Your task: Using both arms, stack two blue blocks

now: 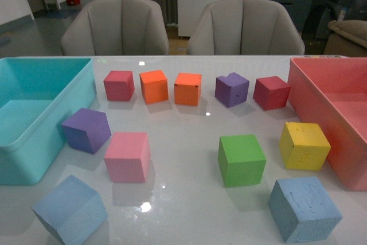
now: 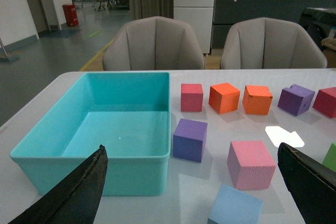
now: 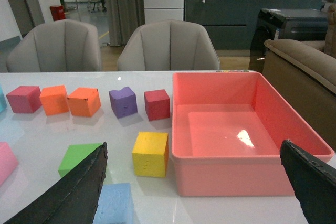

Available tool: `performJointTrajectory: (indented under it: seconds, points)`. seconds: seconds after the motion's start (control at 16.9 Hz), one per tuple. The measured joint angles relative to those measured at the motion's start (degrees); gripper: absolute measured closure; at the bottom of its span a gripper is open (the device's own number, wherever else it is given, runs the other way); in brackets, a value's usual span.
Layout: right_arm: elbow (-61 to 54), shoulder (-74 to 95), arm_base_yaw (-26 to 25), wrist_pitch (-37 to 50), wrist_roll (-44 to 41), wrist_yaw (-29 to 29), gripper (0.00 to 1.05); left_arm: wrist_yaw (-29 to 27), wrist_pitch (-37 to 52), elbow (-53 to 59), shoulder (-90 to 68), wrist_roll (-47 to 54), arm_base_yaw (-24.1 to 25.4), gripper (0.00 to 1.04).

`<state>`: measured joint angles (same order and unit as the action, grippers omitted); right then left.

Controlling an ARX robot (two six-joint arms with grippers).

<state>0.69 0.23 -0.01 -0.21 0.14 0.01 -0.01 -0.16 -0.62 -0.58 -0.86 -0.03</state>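
Note:
One light blue block [image 1: 70,209] lies at the table's near left; it also shows in the left wrist view [image 2: 234,207], low between the jaws. The other blue block [image 1: 304,207] lies at the near right; in the right wrist view [image 3: 114,203] it sits beside one black finger [image 3: 73,192]. My left gripper [image 2: 191,192] is open and empty, above the table near the teal bin. My right gripper [image 3: 194,192] is open and empty, facing the pink bin. Neither arm shows in the front view.
A teal bin [image 1: 34,142] stands at the left, a pink bin [image 1: 321,96] at the right. Red, orange, purple and dark red cubes line the back. A purple cube [image 1: 86,129], pink cube [image 1: 127,156], green cube [image 1: 241,159] and yellow cube [image 1: 304,146] sit mid-table.

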Motion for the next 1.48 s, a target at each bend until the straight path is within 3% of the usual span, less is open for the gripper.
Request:
performJointTrajectory:
  seconds: [1.07,1.12,1.18,1.24,1.36,1.48]
  points:
    - [0.00,0.02,0.04,0.04,0.00,0.22,0.06,0.00,0.00,0.00,0.00,0.00,0.00,0.07]
    - [0.39,4.46,4.31,5.29,0.07,11.30,0.06,-0.02,0.00,0.00,0.00,0.00,0.00,0.07]
    - [2.64,13.66,5.70,11.50,-0.46,18.60,0.06,0.07,0.00,0.00,0.00,0.02,0.00,0.07]
    - [5.62,22.18,5.55,17.59,-0.74,21.11,0.06,-0.02,0.00,0.00,0.00,0.00,0.00,0.07]
    - [15.21,39.06,6.19,25.59,-0.31,15.43,0.06,0.00,0.00,0.00,0.00,0.02,0.00,0.07]
    - [23.47,55.15,7.30,22.86,1.97,9.33,0.06,0.02,0.00,0.00,0.00,0.02,0.00,0.07]
